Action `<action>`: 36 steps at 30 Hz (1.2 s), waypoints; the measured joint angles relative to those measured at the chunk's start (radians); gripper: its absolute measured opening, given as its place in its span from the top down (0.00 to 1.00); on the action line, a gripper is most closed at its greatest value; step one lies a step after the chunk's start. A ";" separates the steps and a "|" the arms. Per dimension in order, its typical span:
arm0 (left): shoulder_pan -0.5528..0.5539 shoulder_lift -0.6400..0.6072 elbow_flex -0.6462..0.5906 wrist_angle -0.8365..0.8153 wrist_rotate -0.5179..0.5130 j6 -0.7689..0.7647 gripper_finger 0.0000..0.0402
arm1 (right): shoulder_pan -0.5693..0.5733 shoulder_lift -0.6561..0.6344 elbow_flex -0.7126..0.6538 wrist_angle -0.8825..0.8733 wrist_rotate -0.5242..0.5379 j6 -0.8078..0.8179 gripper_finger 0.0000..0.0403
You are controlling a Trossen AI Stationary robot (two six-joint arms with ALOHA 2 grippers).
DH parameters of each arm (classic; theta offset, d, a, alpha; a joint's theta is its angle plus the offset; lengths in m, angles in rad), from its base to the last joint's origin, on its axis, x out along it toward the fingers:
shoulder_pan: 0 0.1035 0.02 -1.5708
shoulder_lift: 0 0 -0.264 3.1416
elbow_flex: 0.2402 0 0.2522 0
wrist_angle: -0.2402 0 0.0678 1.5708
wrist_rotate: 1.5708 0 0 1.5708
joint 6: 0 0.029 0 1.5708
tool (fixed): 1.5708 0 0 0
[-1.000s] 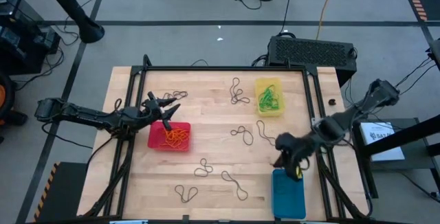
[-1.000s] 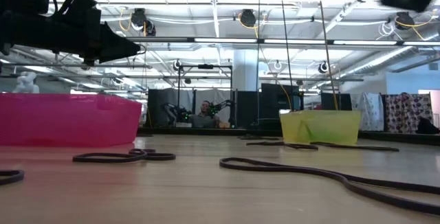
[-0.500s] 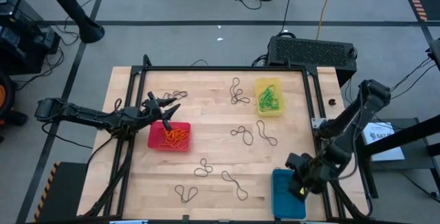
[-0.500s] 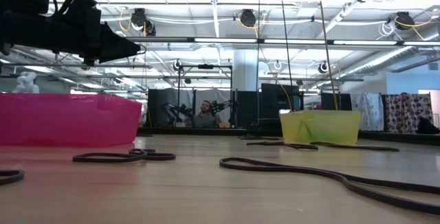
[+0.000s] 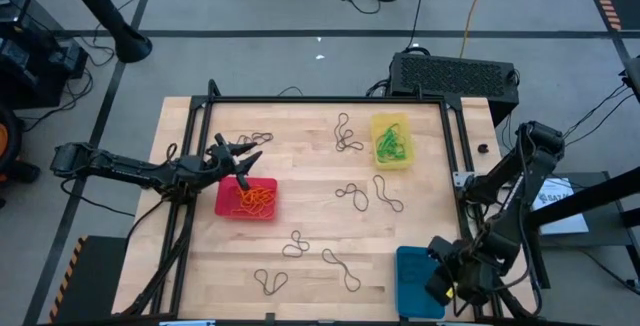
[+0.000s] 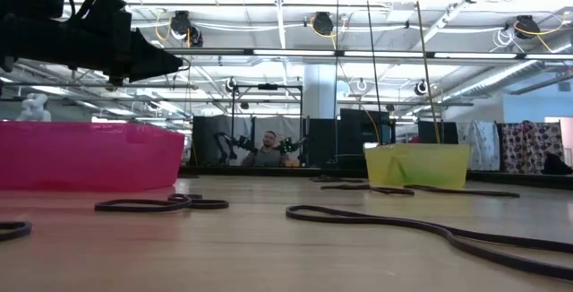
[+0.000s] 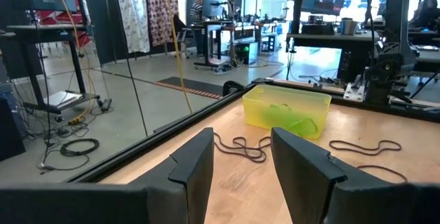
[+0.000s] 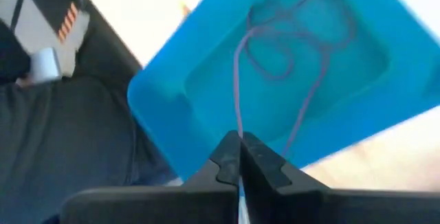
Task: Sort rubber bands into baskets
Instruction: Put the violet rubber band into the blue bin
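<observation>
Three baskets sit on the wooden table: red with orange bands, yellow with green bands, and blue at the near right. Several dark rubber bands lie loose on the wood. My right gripper is over the blue basket, shut on a dark rubber band. My left gripper stands open and level just past the red basket's far left corner, with nothing between its fingers. My right gripper pinches one strand of the dark rubber band between its two fingertips. The fingers come from above, slanting down. The band hangs slack below them, its loops over the inside of the blue basket. Whether it touches the basket's floor I cannot tell.
Loose dark bands lie near the yellow basket, at mid-table and toward the near edge. A black metal frame runs round the table. In the low view a band lies before the red basket.
My right gripper has swung toward the table's near right corner and come down, rolling its wrist as it went. It stays shut on the dark band and now hangs over the blue basket.
</observation>
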 joint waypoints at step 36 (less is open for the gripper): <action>0.000 0.000 0.000 0.000 -0.007 0.028 0.62 | -0.574 -0.044 -0.013 -0.157 0.437 -1.090 0.76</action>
